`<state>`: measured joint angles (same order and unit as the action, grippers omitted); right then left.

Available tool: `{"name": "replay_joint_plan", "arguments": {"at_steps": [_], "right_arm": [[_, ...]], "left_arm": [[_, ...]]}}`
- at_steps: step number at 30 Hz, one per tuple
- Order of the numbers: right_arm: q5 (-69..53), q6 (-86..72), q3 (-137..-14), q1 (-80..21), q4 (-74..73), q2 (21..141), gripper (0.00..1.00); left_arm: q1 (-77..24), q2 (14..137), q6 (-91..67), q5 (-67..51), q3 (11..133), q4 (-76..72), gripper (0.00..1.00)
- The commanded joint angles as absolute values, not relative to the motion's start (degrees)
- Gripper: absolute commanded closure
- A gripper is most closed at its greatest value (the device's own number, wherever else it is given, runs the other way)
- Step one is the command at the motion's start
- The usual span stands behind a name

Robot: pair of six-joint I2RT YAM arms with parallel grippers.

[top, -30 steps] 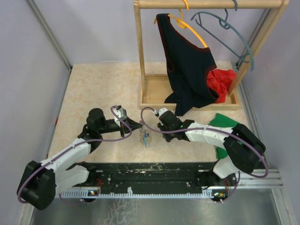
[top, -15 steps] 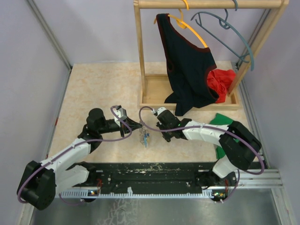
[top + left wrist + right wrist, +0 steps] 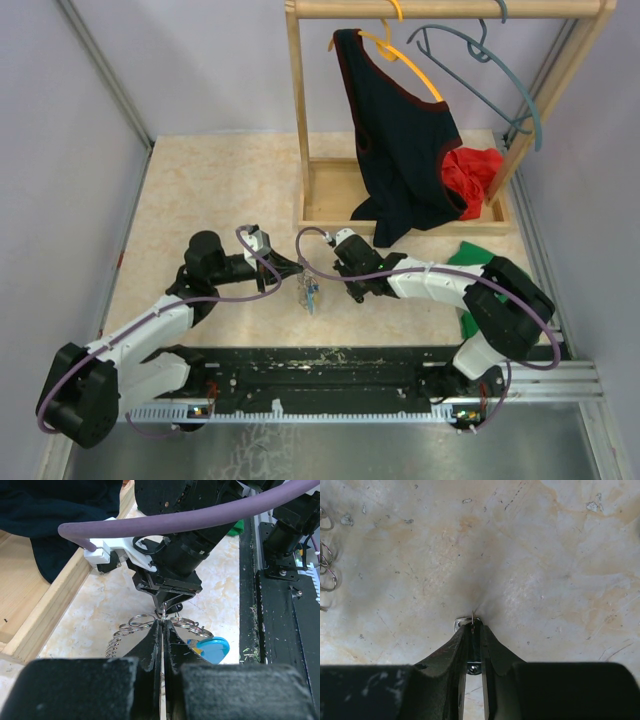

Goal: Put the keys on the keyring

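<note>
Taken from the tip of left gripper [image 3: 298, 266]: open from ten to twelve o'clock over bare table [image 3: 210, 190]. Blocked at one and two by wooden rack [image 3: 322, 195] and hanging black garment [image 3: 400, 150]. Barred at three and eight by both arms. Crowded at six by dangling keyring [image 3: 308, 292], then black base rail [image 3: 330, 372].

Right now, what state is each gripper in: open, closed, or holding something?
Left gripper: closed on the keyring.
Right gripper: part open around a small metal piece; whether it is a key cannot be told.
</note>
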<state>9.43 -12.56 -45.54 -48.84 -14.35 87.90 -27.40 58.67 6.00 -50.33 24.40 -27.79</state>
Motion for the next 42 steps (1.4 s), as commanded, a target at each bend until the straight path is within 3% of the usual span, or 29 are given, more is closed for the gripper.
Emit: {"name": "replay_joint_plan", "arguments": {"at_steps": [1,42], "right_arm": [[10.14,-12.22,-48.24,-48.43,-11.94,88.10,0.84],[10.62,-11.25,-48.78,-48.44,-14.11,91.06,0.91]], "left_arm": [[-27.69,58.09,5.50,-50.89,24.83,-29.35,0.99],[-27.69,58.54,5.32,-51.29,24.95,-29.62,0.99]]}}
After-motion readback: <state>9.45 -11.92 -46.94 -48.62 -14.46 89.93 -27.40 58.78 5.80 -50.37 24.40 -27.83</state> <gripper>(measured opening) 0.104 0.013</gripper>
